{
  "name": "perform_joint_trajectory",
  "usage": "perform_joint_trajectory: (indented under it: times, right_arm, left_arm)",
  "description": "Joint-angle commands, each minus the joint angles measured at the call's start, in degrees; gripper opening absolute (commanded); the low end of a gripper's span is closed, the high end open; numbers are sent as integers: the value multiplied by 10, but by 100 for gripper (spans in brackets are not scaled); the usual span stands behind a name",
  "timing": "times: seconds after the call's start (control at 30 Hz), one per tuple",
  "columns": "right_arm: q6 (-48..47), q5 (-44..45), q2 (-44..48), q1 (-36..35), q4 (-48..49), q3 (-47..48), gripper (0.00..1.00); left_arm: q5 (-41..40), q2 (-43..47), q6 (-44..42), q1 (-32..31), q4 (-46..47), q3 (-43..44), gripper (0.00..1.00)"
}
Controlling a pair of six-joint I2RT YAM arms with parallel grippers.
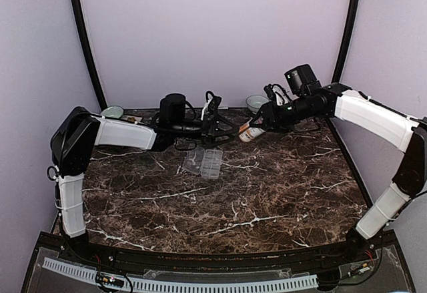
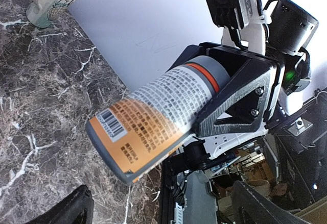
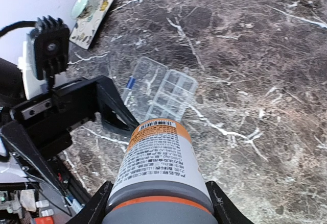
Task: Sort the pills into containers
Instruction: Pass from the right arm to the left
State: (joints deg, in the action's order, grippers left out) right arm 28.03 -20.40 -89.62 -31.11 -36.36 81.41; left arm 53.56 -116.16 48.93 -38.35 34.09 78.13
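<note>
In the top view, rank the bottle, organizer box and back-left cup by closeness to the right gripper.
1. Bottle, clamped in the right gripper.
2. Organizer box, mid-table, lid open.
3. Cup, far back-left corner.

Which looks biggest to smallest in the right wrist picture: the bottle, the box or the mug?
1. bottle: biggest, but it sits right at the camera, which makes it loom.
2. box: middle.
3. mug: smallest, but also farthest away, so its real size against the box is unsure.
</note>
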Motion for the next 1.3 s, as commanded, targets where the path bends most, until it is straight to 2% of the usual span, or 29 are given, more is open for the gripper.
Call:
perform_joint_trajectory:
  times: [0.0,0.2,0.83,1.27]
  right_arm:
    - [24,-49,15,3,60,0,19]
    - [38,-70,25,4,81,-10,18]
    - [98,-156,27,3,175,-45,17]
    - [117,-174,8,3,212,-54,17]
  left_arm:
    - [28,-4,71,4,116,-24,96]
    - [25,-8,82,4,131,-27,96]
    - [33,-33,166,5,257,-29,95]
    - [44,-43,234,9,361,-40,86]
